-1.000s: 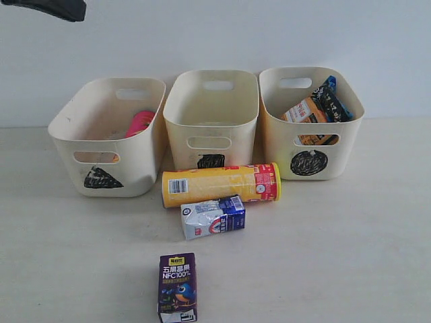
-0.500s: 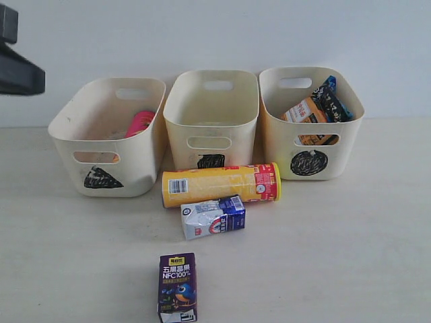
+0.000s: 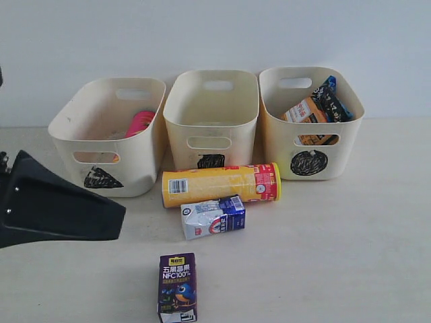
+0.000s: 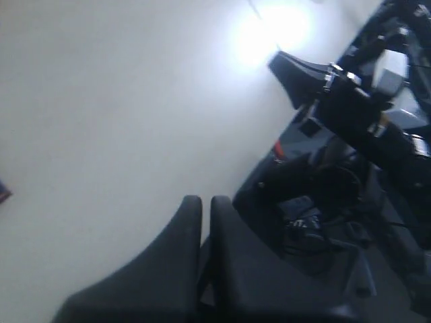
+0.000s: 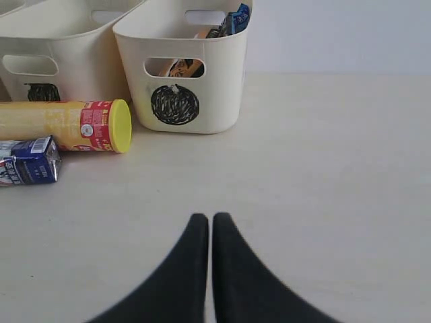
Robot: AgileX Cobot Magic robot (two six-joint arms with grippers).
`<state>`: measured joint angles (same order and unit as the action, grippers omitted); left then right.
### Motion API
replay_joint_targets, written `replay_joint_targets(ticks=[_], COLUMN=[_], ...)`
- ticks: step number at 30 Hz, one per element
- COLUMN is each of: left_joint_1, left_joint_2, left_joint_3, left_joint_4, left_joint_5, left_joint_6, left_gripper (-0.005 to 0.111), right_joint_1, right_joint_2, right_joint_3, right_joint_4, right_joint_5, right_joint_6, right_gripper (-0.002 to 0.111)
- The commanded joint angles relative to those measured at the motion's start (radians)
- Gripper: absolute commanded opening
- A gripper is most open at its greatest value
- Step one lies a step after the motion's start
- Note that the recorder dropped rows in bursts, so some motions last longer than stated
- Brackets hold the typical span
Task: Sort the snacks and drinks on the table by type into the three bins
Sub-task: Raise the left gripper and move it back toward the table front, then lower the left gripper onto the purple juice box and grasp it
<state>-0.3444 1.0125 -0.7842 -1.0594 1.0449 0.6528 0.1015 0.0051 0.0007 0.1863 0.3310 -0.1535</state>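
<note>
Yellow tube (image 3: 220,185) lies on its side on the bench (image 3: 350,256). Its long axis runs left-right in the exterior view, red end with yellow cap to the right, barcode end to the left. It sits just in front of the middle bin (image 3: 211,128), the one with the square mark.

White-and-blue carton (image 3: 213,217) also lies on its side, just in front of the tube. Its long axis is roughly parallel to the tube and a bit tilted, blue end to the right. Purple carton (image 3: 178,287) lies flat, bird picture facing up. It is nearer the camera and apart from the other two.

Three cream bins stand in a row behind. Left bin (image 3: 135,168) has the triangle mark and the pink tube (image 3: 140,123) inside, leaning. Right bin (image 3: 276,145) has the circle mark and holds the orange bag (image 3: 304,111) and the blue-and-black bag (image 3: 330,97), both sticking up above the rim.

My left arm (image 3: 54,205) shows as a black wedge at the left edge of the exterior view, in front of the triangle bin and well apart from the tube. My left jaws are closed tip to tip with nothing between them, over bare bench.

My right jaws are also closed and empty, low over bare bench. They point toward the circle bin, with the tube's cap end off to one side.
</note>
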Motion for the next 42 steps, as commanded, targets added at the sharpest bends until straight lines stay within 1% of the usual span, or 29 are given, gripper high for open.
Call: replay_joint_targets(ticks=[1, 4, 5, 7, 8, 12, 15, 18, 19, 22, 24, 26, 28, 30, 32, 34, 36, 37, 42], left_joint_1=[-0.006, -0.006, -0.006, -0.006, -0.008, -0.061, -0.111, -0.158, -0.168, -0.198, -0.215, -0.238, -0.266, -0.297, -0.323, -0.341, -0.354, -0.356, -0.366], left_joint_2=[0.0, 0.025, 0.036, 0.051, 0.056, 0.067, 0.073, 0.087, 0.096, 0.136, 0.179, 0.227, 0.282, 0.34, 0.393, 0.458, 0.527, 0.553, 0.687], left_joint_3=[0.046, 0.057, 0.057, 0.057, 0.057, 0.057, 0.057, 0.057, 0.057, 0.041, 0.013, -0.023, -0.06, -0.093, -0.119, -0.145, -0.173, -0.187, -0.25], left_joint_4=[-0.148, -0.14, -0.14, -0.148, -0.156, -0.152, -0.121, -0.024, 0.012, 0.178, 0.318, 0.446, 0.514, 0.557, 0.619, 0.722, 0.824, 0.852, 0.865], left_joint_5=[0.028, 0.046, 0.061, 0.086, 0.1, 0.101, 0.029, -0.073, -0.098, -0.172, -0.188, -0.188, -0.194, -0.21, -0.247, -0.27, -0.263, -0.257, -0.264], left_joint_6=[0.125, 0.092, 0.092, 0.092, 0.1, 0.103, 0.094, 0.012, -0.023, -0.236, -0.401, -0.529, -0.58, -0.583, -0.629, -0.72, -0.823, -0.85, -0.864], left_gripper=[0.004, 0.005, 0.007, 0.014, 0.019, 0.043, 0.056, 0.062, 0.064, 0.066, 0.066, 0.066, 0.066, 0.066, 0.066, 0.066, 0.066, 0.066, 0.066], right_joint_1=[0.0, 0.0, 0.0, 0.0, 0.0, 0.0, 0.0, 0.0, 0.0, 0.0, 0.0, 0.0, 0.0, 0.0, 0.0, 0.0, 0.0, 0.0, 0.0], right_joint_2=[-0.005, -0.005, -0.005, -0.005, -0.005, -0.005, -0.005, -0.005, -0.005, -0.005, -0.005, -0.005, -0.005, -0.005, -0.005, -0.005, -0.005, -0.005, -0.005], right_joint_3=[-0.001, -0.001, -0.001, -0.001, -0.001, -0.001, -0.001, -0.001, -0.001, -0.001, -0.001, -0.001, -0.001, -0.001, -0.001, -0.001, -0.001, -0.001, -0.001], right_joint_4=[0.0, 0.0, 0.002, 0.002, 0.002, 0.002, 0.002, 0.002, 0.002, 0.002, 0.002, 0.002, 0.002, 0.002, 0.006, 0.006, 0.01, 0.01, 0.01], right_joint_5=[-0.006, -0.006, -0.008, -0.008, -0.008, -0.008, -0.008, -0.008, -0.008, -0.008, -0.008, -0.008, -0.008, -0.008, -0.008, -0.008, -0.008, -0.008, -0.008], right_joint_6=[-0.002, -0.002, -0.002, -0.002, -0.002, -0.002, -0.002, -0.002, -0.002, -0.002, -0.002, -0.002, -0.002, -0.002, -0.002, -0.002, -0.002, -0.002, -0.002], right_gripper=[0.0, 0.0, 0.0, 0.0, 0.0, 0.0, 0.0, 0.0, 0.0, 0.0, 0.0, 0.0, 0.0, 0.0, 0.0, 0.0, 0.0, 0.0, 0.0])
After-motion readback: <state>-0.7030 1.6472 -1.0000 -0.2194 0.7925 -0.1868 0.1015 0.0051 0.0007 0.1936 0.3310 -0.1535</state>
